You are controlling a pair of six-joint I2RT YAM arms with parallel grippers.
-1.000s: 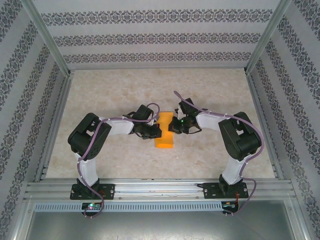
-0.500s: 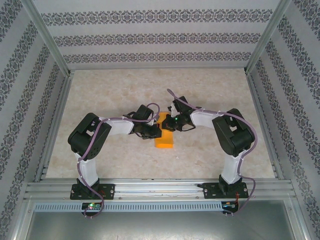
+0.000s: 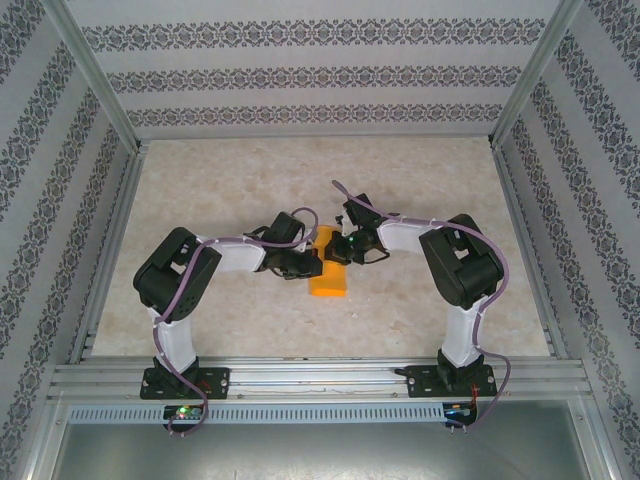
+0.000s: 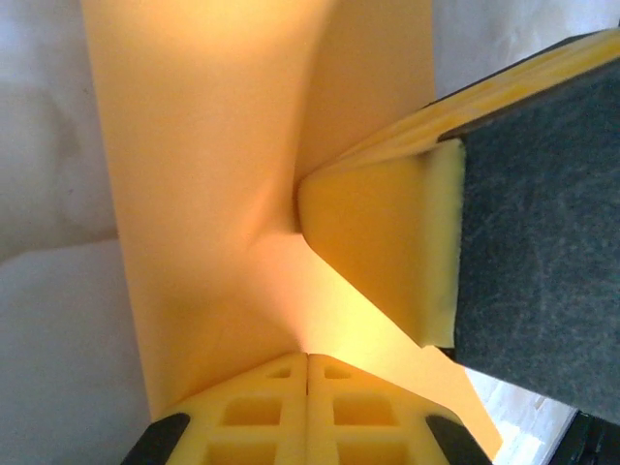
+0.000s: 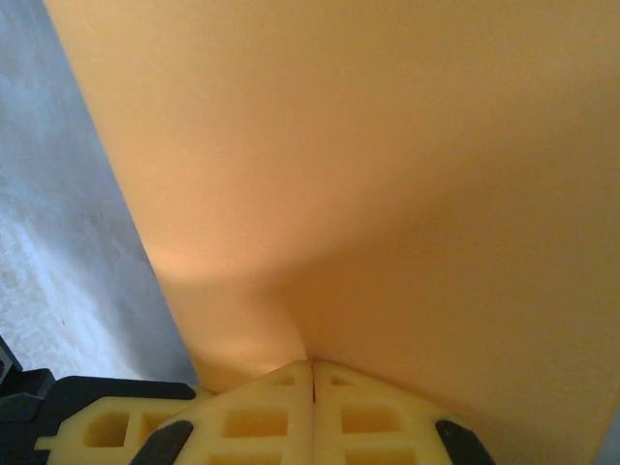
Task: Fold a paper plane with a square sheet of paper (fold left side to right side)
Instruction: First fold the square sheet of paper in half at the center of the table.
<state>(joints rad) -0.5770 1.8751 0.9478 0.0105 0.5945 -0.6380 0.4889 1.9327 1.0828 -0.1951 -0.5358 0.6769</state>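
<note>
Marbled beige worktop (image 3: 250, 190) carries the square sheet of paper (image 3: 328, 280) at its middle as a folded orange strip, left pincer (image 3: 314, 263) and right pincer (image 3: 336, 250) meeting over its middle, both closed tight, tips on the sheet.

right claw (image 3: 338, 252) farther left than before, atop the orange paper (image 3: 328, 283)

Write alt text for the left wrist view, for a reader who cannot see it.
An orange paper sheet spreads over the pale table. The left arm's yellow jaws, shut, meet it at bottom centre, while a yellow-padded finger of the other arm reaches in from the right with its tip on the paper.
</note>
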